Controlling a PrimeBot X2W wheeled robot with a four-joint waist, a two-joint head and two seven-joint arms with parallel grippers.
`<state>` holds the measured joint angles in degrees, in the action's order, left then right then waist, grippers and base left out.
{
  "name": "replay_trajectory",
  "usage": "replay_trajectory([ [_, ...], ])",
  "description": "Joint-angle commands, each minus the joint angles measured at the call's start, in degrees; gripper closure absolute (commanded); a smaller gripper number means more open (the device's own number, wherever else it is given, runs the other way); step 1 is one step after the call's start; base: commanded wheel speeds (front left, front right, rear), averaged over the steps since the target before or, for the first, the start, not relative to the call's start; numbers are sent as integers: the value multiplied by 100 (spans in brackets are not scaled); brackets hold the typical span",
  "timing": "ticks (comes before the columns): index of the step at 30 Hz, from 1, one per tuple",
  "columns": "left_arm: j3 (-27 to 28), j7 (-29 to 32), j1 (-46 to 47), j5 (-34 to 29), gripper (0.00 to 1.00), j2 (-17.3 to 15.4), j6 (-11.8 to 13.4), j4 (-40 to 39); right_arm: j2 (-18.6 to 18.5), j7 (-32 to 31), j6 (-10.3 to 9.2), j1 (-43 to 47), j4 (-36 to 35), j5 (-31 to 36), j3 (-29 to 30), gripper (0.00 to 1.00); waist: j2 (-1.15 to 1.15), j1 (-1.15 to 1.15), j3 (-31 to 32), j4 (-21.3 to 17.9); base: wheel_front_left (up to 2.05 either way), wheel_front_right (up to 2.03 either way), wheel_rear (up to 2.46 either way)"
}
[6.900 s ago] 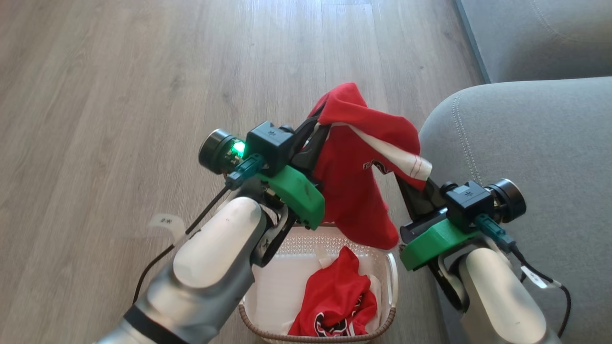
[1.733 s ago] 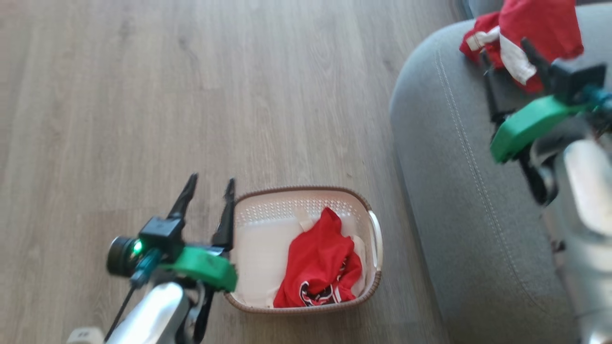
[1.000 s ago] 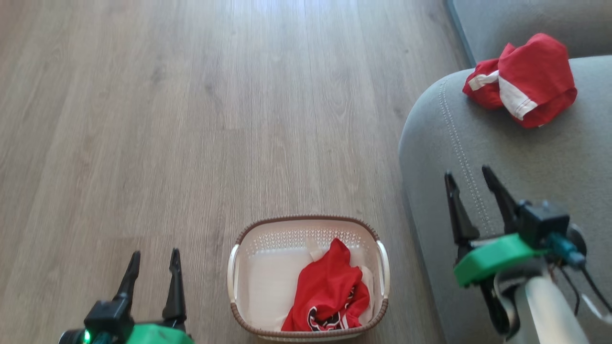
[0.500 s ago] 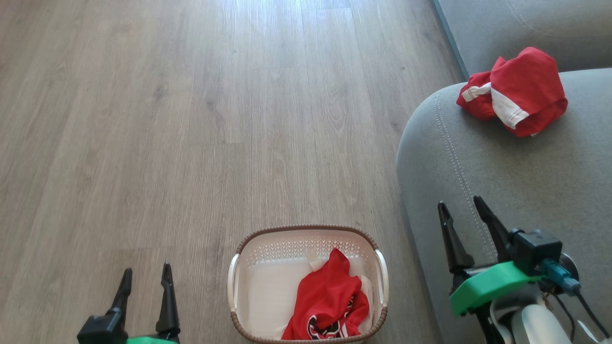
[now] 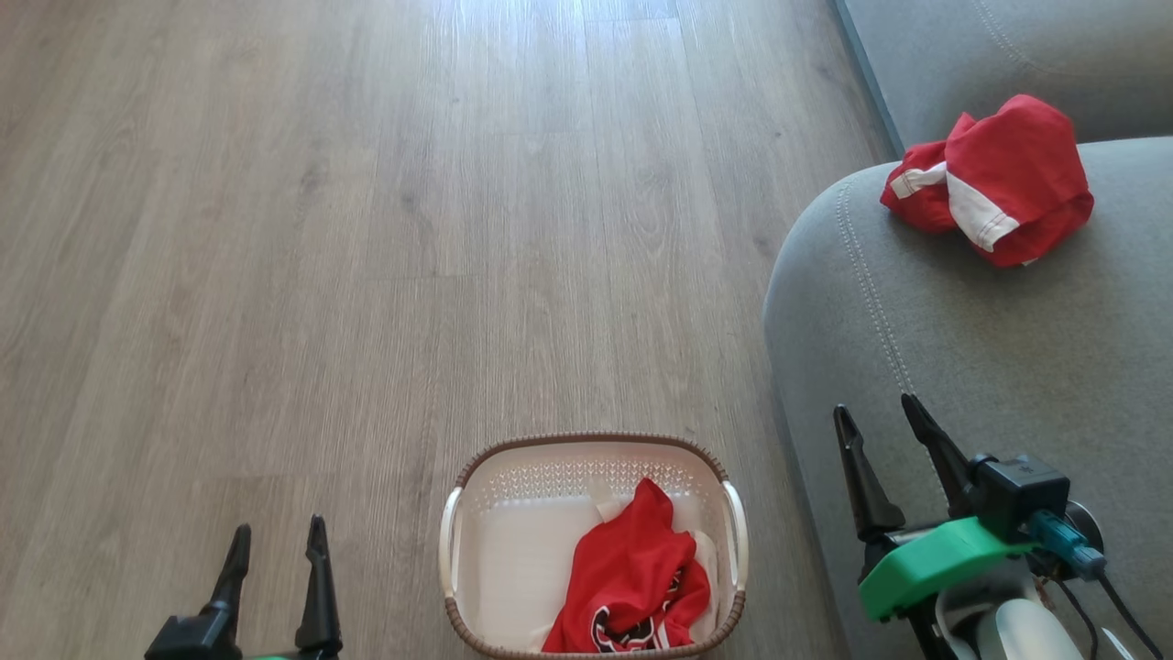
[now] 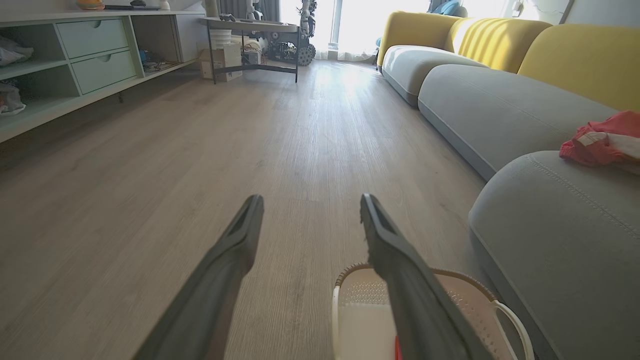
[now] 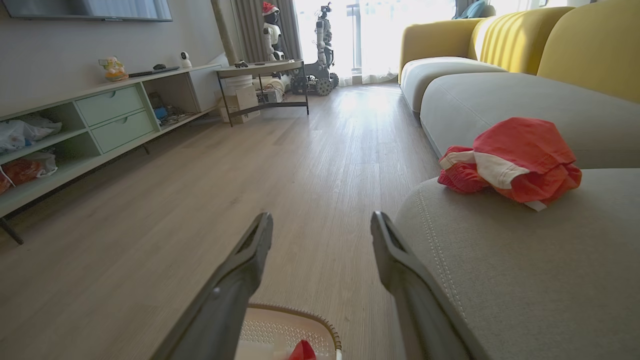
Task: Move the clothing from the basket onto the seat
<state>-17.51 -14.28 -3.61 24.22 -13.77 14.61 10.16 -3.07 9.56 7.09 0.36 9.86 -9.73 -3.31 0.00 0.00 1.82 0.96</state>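
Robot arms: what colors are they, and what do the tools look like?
The right tool and left tool each have two long, dark, pointed fingers. Behind the right one sit a bright green mount, a black box, a teal plug and a pale forearm.

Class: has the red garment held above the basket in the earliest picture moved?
Yes: the garment now lies on the seat, right of the basket.

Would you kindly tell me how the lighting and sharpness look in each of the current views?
Head view: sharp and evenly lit, with a pale sheen on the floor at the top. Left wrist view: the window is blown out white, and the near fingers look soft. Right wrist view: similar window glare, and the red garment on the seat looks washed towards orange.
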Motion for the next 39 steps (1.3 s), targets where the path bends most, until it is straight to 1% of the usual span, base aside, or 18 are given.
replay_trajectory([
  [1,239,-72,154,-55,0,-38,-2,-149,19,10,40,-169,-187,-36,-109,0,0,0,2,4,0,0,0],
  [19,343,-72,79,-192,0,49,-77,-121,19,19,40,-140,-157,-57,-65,0,0,0,26,-41,0,0,0],
  [26,278,-32,128,-247,0,0,-130,-53,19,67,40,-240,-187,-15,-56,0,0,0,-154,-138,0,0,0],
  [33,-5,156,634,-372,0,12,-308,126,19,113,40,-615,-412,55,9,0,0,0,-807,-360,0,0,0],
  [39,-437,329,1362,-569,0,109,-648,697,19,262,40,-1180,-532,71,54,0,0,0,-1565,-658,0,0,0],
])
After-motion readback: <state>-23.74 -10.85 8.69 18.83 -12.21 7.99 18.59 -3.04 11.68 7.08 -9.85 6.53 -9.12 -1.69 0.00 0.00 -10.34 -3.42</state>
